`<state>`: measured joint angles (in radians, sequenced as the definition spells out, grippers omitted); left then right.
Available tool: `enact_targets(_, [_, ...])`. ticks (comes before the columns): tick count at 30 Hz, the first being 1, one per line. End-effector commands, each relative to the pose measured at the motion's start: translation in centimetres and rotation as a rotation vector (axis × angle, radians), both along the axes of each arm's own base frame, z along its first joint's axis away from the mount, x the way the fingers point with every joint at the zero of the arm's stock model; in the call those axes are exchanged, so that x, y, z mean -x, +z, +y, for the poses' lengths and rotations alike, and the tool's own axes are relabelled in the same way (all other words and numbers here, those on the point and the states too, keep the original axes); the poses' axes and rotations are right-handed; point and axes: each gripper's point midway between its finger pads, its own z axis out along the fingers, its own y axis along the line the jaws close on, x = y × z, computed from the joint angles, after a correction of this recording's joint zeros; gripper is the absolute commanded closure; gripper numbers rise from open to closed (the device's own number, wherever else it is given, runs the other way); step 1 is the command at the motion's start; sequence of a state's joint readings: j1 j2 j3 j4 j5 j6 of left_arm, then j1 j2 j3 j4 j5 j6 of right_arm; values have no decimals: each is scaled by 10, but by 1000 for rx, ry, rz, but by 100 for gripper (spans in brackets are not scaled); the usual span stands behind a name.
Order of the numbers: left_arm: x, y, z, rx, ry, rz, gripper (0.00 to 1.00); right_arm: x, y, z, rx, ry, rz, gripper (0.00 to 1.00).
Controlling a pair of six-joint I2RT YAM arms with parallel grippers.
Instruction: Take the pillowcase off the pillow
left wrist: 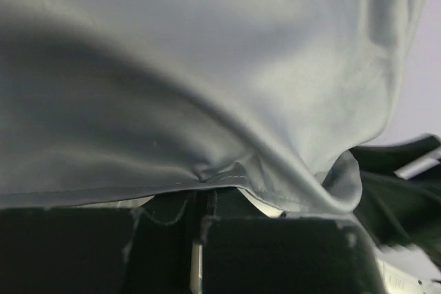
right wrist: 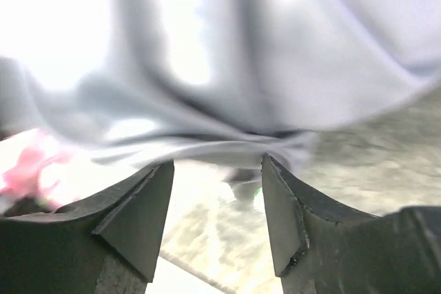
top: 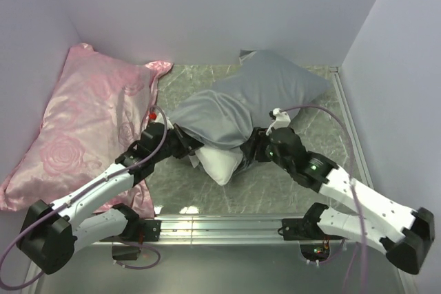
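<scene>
The pillow (top: 220, 164) sits partly in the pillowcase (top: 262, 91), near end out, second pillow (top: 83, 122) left

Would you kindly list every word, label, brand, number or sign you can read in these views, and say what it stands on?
None: no legible text, label or number shows on the grey pillowcase, the white pillow or the pink pillow, nor anywhere else in the three views.
</scene>
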<state>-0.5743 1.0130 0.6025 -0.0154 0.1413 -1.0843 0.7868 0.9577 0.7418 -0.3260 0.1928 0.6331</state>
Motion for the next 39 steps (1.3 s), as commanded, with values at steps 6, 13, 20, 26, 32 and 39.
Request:
enact_targets(6, [-3, 37, -34, 138, -79, -119, 99, 69, 61, 67, 119, 360, -219, 35])
enact_targets(13, [-3, 56, -36, 125, -85, -149, 99, 68, 34, 101, 475, 403, -296, 31])
enact_targets(20, [2, 99, -34, 145, -106, -226, 99, 52, 39, 88, 699, 344, -389, 23])
enact_targets(26, [5, 130, -39, 175, -138, -270, 99, 53, 40, 90, 785, 367, -437, 16])
enact_targets(32, [13, 172, -40, 196, -167, -339, 99, 29, 40, 66, 952, 208, -461, 12])
enact_targets(39, [25, 206, -38, 221, -196, -391, 99, 1, 69, 50, 925, 67, -467, 57])
